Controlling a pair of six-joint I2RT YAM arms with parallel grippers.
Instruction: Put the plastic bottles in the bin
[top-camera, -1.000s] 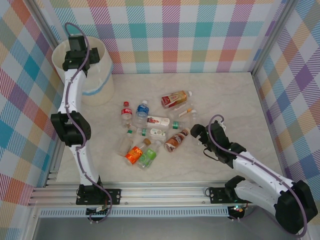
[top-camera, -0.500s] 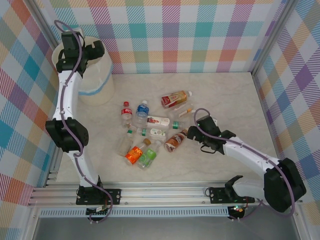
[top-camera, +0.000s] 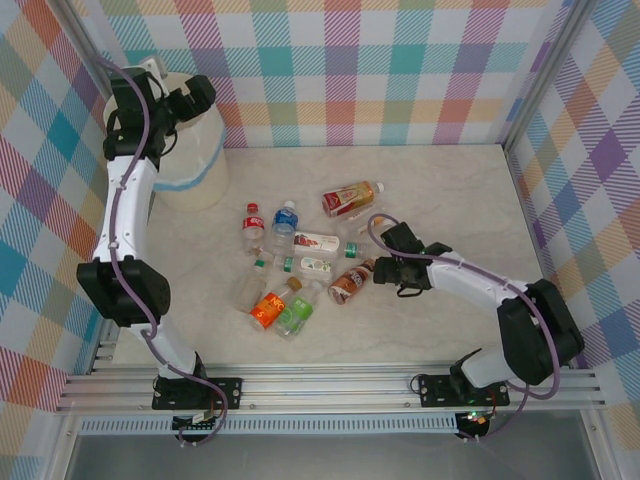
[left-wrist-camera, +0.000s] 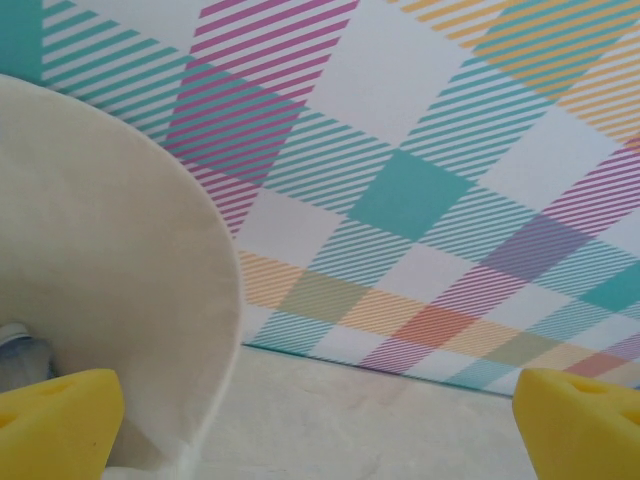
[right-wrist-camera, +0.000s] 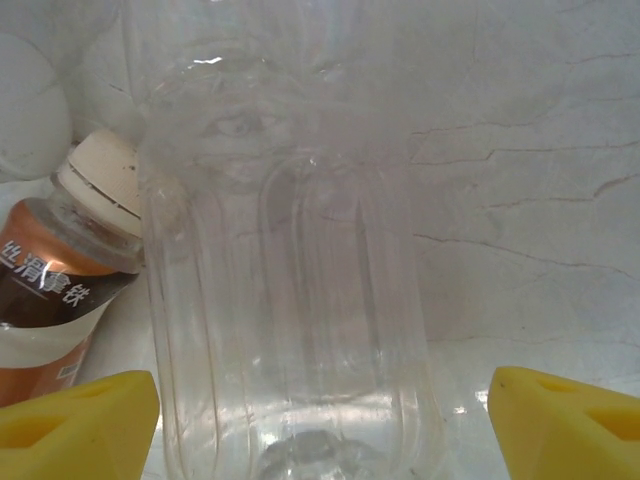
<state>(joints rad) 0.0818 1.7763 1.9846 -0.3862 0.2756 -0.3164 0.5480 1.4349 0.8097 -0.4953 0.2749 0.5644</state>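
Straddling clear bottle, right end effector spread; left end effector spread at bin.

A pale marbled surface lay evenly lit, enclosed on three sides by pastel plaid walls, aluminium rails along its near edge.

The top camera looks steeply down on the table, with the bin at far left. The left wrist camera sits hard by the bin (cream wall looming left), facing the checked wall. The right wrist camera, well right of the bin, peers closely at a clear bottle and the brown-labelled bottle also seen from above.
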